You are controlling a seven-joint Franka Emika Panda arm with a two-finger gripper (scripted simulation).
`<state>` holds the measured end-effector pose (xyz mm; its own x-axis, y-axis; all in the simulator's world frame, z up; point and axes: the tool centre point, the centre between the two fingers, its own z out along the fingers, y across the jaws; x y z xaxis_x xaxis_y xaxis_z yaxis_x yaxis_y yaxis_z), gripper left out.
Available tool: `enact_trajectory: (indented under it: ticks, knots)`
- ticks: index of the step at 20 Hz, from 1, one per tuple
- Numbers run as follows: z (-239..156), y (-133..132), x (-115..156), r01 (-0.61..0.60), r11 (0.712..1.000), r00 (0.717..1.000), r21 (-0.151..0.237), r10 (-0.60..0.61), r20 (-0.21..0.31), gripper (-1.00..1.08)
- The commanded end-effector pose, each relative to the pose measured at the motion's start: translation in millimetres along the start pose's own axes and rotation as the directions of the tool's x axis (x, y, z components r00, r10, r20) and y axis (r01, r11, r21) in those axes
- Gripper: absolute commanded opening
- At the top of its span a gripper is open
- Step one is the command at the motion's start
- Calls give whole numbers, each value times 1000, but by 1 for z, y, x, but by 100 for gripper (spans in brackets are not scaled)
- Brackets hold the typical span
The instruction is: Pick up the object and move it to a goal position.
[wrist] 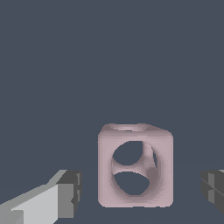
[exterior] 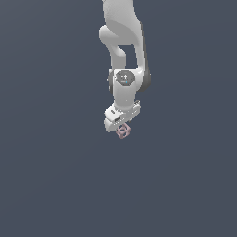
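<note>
You've got the arm (exterior: 124,51) reaching straight down mid-frame in the exterior view, w/ the gripper (exterior: 121,126) right over the object (exterior: 122,131). The object's a pale pink hollow cube w/ round holes, sitting between the fingers (wrist: 65,192). Wrist view shows the jaws spread wide, a clear gap on each side of the cube, nothing gripped. Can't tell if it's resting on the plain dark ground.
</note>
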<state>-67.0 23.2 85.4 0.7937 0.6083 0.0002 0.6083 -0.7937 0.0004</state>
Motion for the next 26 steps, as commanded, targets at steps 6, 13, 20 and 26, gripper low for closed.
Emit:
enact_trajectory:
  ticks: [6, 13, 20, 26]
  knots:
    - [32, -1, -1, 4, 1000, 1000, 1, -4, 0, 100]
    - [46, -1, -1, 5, 1000, 1000, 1, -5, 0, 100]
    - [46, -1, -1, 5, 1000, 1000, 1, -5, 0, -100]
    - [45, 1, -1, 4, 1000, 1000, -1, -4, 0, -100]
